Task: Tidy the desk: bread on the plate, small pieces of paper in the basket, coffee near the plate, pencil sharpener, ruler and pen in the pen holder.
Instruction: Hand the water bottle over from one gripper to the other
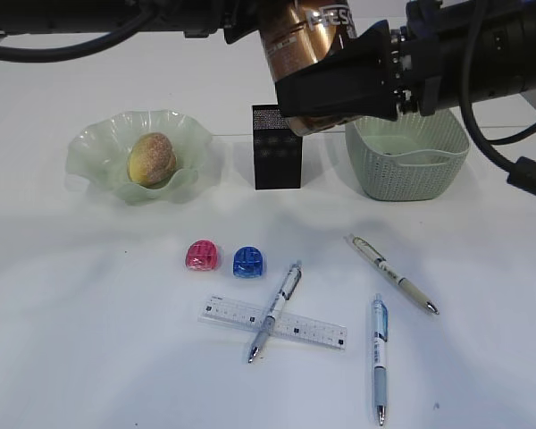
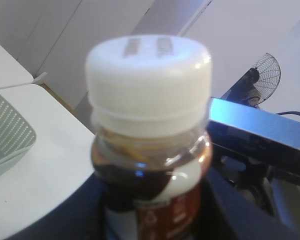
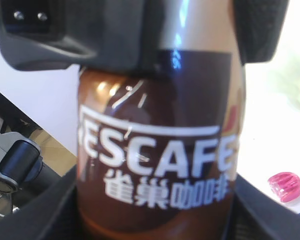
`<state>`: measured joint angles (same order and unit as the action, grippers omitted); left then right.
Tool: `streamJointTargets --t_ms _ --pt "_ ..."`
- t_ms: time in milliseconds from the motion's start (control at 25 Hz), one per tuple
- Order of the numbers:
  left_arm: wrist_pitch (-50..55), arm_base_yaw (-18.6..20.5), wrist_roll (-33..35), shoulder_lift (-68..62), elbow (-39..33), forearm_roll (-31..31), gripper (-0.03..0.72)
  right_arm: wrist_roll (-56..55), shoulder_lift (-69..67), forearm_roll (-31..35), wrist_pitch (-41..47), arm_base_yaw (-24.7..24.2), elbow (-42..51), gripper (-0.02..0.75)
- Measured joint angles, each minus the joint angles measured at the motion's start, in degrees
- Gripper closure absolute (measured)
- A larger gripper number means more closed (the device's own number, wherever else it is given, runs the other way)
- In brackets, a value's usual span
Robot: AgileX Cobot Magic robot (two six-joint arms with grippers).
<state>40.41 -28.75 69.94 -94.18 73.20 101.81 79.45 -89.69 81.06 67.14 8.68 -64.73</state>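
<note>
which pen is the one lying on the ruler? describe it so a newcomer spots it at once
Start at the black pen holder at the back of the table, then come straight toward the camera past the blue sharpener. There the clear ruler lies flat, and one pen crosses it diagonally. The other two pens lie on bare table, further right.

Bread [image 1: 152, 158] sits on the plate [image 1: 94, 143] at left, pen holder [image 1: 277, 159] centre, basket [image 1: 409, 170] right, pens and ruler [image 1: 272, 322] in front.

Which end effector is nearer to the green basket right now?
Right. The right end effector grips the coffee bottle in the air by the basket's left rim. The left end effector holds the same bottle from its other side, further left.
</note>
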Motion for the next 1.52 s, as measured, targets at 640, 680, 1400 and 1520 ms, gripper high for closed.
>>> streamJointTargets --t_ms 640,680,1400,1520 --pt "0.47 0.0 0.0 -0.27 0.0 -0.67 0.379 0.0 0.0 2.77 -0.31 0.0 -0.13 0.145" --pt "0.47 0.0 0.0 -0.27 0.0 -0.66 0.379 0.0 0.0 2.77 -0.31 0.0 -0.13 0.141" --pt "1.26 2.03 0.03 -0.4 0.11 -1.22 0.381 -0.34 0.0 3.42 -1.91 0.0 -0.26 0.13" --pt "1.56 2.52 0.03 -0.52 0.95 -1.48 0.381 -0.34 0.0 3.66 -2.0 0.0 -0.26 0.13"
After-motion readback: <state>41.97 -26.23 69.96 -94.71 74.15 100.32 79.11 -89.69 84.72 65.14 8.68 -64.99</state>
